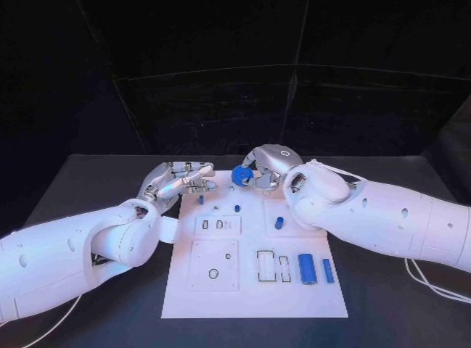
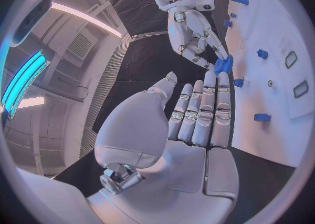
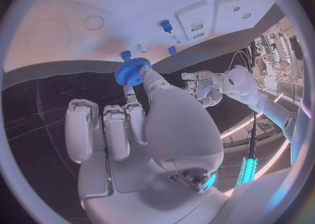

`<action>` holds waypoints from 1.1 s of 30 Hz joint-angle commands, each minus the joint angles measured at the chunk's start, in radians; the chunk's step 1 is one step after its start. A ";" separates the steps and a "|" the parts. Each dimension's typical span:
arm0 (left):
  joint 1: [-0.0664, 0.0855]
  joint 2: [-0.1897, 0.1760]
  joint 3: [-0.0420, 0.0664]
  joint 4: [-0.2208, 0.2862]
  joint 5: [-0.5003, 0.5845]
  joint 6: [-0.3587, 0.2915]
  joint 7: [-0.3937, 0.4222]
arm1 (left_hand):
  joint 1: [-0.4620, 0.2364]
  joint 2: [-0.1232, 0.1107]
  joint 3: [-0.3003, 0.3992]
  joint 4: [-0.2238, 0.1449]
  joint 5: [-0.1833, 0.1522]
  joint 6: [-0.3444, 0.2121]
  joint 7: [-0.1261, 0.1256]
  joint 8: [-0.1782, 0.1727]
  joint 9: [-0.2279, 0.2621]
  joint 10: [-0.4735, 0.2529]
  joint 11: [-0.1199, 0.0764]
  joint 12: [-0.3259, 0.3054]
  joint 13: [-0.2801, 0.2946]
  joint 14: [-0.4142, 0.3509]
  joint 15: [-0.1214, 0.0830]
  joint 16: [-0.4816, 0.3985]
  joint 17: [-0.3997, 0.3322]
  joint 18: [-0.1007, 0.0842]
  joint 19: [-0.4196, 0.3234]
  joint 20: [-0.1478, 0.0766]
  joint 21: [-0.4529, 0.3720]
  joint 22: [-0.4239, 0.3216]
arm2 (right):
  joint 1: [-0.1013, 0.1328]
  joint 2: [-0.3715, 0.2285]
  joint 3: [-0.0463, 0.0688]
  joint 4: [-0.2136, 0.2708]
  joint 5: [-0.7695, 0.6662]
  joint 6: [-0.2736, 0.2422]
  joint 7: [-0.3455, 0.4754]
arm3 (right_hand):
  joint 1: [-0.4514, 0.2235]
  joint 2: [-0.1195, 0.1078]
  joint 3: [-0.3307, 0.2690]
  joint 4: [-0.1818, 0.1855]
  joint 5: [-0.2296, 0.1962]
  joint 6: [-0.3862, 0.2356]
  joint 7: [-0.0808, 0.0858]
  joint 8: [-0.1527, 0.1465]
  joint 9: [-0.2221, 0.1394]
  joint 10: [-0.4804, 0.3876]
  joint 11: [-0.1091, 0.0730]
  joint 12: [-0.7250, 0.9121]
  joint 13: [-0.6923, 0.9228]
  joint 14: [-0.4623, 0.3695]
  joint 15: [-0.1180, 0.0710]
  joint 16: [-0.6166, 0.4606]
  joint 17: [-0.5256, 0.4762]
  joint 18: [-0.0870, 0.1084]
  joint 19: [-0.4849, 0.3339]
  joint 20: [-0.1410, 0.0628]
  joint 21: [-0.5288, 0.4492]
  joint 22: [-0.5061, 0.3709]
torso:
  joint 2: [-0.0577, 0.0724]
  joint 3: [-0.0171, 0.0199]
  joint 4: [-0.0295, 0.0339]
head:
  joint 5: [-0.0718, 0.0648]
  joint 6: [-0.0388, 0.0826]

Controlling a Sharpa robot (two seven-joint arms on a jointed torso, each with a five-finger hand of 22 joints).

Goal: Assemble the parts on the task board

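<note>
One blue gear (image 1: 240, 177) sits pinched in the right hand (image 1: 265, 168), over the far edge of the white task board (image 1: 251, 290). Beside it the left hand (image 1: 178, 180) holds nothing, fingers straight. Two blue cylinders (image 1: 308, 269) lie on the board's near right.
</note>
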 commanded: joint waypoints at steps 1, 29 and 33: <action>0.002 -0.001 0.001 0.000 0.004 0.013 0.008 | 0.002 0.001 -0.001 -0.004 0.001 0.001 0.004 -0.006 -0.001 0.003 0.003 -0.006 0.000 -0.001 0.004 -0.004 0.001 0.014 0.008 0.000 -0.003 -0.001 | -0.004 0.021 -0.001 -0.018 -0.035 -0.017 -0.001 | -0.013 0.000 0.009 0.001 0.001 0.014 -0.013 -0.002 0.001 0.005 0.000 0.003 0.104 0.102 -0.004 0.005 0.263 -0.014 0.021 -0.004 0.005 0.070 | 0.002 -0.0010 0.0017 | 0.002 -0.002; 0.005 0.000 0.001 0.002 0.006 0.012 0.007 | 0.003 0.001 0.000 -0.005 0.001 0.001 0.004 -0.007 -0.001 0.003 0.003 -0.006 0.000 -0.002 0.004 -0.005 0.002 0.014 0.008 0.000 -0.004 -0.001 | -0.023 0.102 -0.005 -0.090 -0.031 0.119 0.004 | -0.037 -0.013 0.022 0.003 -0.025 0.003 -0.008 -0.021 -0.002 -0.002 0.005 -0.006 0.098 0.102 0.001 0.005 0.263 -0.015 0.023 0.000 0.008 0.076 | 0.001 0.0024 -0.0029 | 0.017 -0.015; 0.005 -0.001 0.001 0.004 0.006 0.012 0.007 | 0.003 0.001 0.000 -0.005 0.001 0.001 0.004 -0.007 -0.001 0.003 0.003 -0.006 0.000 -0.002 0.004 -0.005 0.002 0.014 0.008 0.000 -0.004 -0.001 | -0.024 0.102 -0.005 -0.092 -0.031 0.110 -0.005 | -0.037 -0.015 0.024 0.001 -0.028 -0.001 -0.007 -0.025 -0.003 -0.004 0.005 -0.008 0.095 0.102 0.002 0.005 0.263 -0.016 0.023 0.001 0.008 0.076 | 0.001 0.0026 -0.0031 | 0.017 -0.016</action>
